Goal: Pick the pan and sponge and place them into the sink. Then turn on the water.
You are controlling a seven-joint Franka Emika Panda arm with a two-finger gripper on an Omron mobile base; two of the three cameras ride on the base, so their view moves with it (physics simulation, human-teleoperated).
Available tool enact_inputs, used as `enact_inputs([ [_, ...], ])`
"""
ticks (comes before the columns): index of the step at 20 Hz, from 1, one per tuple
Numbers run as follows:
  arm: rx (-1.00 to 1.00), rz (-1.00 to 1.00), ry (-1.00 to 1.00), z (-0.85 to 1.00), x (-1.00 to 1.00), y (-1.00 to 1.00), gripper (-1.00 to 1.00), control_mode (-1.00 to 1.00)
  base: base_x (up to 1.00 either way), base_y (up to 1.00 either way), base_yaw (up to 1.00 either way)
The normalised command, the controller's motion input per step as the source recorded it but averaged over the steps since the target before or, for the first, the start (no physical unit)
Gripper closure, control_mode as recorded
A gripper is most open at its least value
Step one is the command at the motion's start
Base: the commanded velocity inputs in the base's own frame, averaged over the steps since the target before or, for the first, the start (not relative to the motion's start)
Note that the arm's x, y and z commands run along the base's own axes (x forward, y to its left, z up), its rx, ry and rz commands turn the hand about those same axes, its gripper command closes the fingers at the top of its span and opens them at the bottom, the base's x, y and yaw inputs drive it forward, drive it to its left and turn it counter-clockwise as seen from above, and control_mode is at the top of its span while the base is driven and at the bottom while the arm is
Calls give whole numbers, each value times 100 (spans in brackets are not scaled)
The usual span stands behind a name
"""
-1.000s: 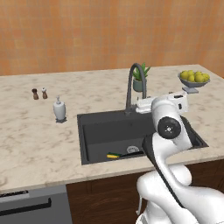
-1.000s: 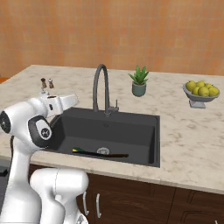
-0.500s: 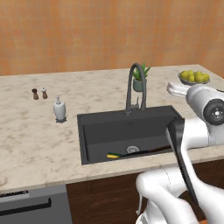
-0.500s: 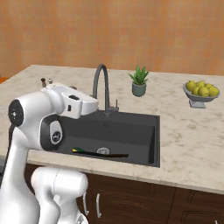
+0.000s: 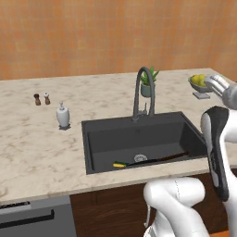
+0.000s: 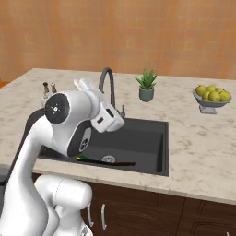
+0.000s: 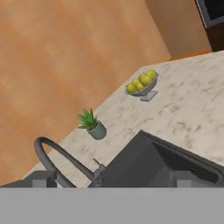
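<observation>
The dark sink [image 5: 139,135] [image 6: 144,138] is set in the marble counter. Along its front wall lies the pan [image 5: 155,160] [image 6: 119,162]; only its thin dark handle and a sliver of rim show above the front rim. Just left of the pan lies the yellow and green sponge [image 5: 119,164] [image 6: 83,158]. No water shows at the arched faucet [image 5: 141,88] [image 6: 108,79] [image 7: 54,156]. My gripper [image 6: 115,123] [image 7: 113,179] hangs above the sink's front, open and empty, facing the faucet and the far counter.
A white soap dispenser [image 5: 63,115] and two small shakers [image 5: 41,98] stand left of the sink. A potted plant [image 5: 149,84] [image 6: 146,87] [image 7: 92,124] stands behind it. A bowl of lemons [image 6: 212,96] [image 7: 142,85] sits at the right.
The arm has swung to the right, toward the right edge of the left base view, and the hand has moved out over the sink. The jaws have stayed open. Pan and sponge have not moved.
</observation>
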Motion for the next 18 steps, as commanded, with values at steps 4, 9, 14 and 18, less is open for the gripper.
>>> enact_inputs([
  [4, 62, -3, 0, 0, 1, -41, -100, -100, 0, 0, 0],
  [9, 60, -3, 0, 0, 13, -16, -100, -100, 0, 0, 0],
  [14, 57, -8, 1, 0, 34, -1, -100, -100, 0, 0, 0],
  [18, 43, -3, 5, -8, 49, 0, -100, -100, 0, 0, 0],
])
